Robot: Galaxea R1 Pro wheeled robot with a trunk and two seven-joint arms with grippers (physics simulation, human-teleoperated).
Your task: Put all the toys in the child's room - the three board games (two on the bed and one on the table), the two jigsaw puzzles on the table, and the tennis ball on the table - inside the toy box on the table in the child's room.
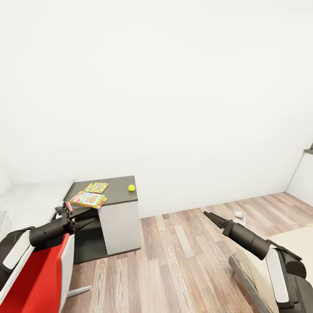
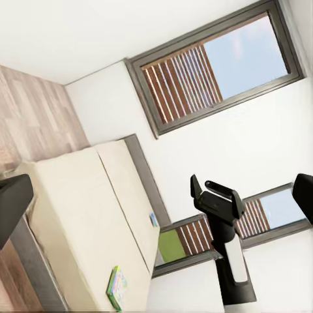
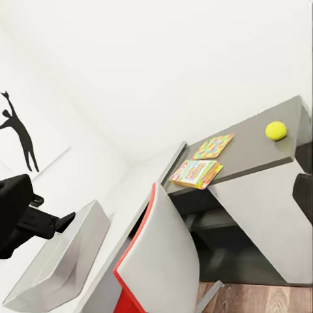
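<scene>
Toys are being approached with nothing carried: left claw (image 1: 65,211) seemingly parted, right claw (image 1: 208,214) wide open. A red chair (image 1: 41,278) is crowding the left arm; a snag is being risked. On the dark surface (image 1: 117,195), game (image 1: 88,199), puzzle (image 1: 96,187) and ball (image 1: 131,188) are lying; the ball, near the edge, could be rolled off. Open floor (image 1: 182,256) is being left rightward.

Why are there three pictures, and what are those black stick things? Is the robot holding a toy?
They are a robot's two arms. The big picture comes from a camera on its head: its left tool and right tool reach forward, holding nothing. On the dark grey cabinet top lie a jigsaw puzzle, a colourful game box and a tennis ball. The other two pictures come from cameras on its wrists. One looks at the bed, with a green game box. The other shows the grey toy box.
</scene>
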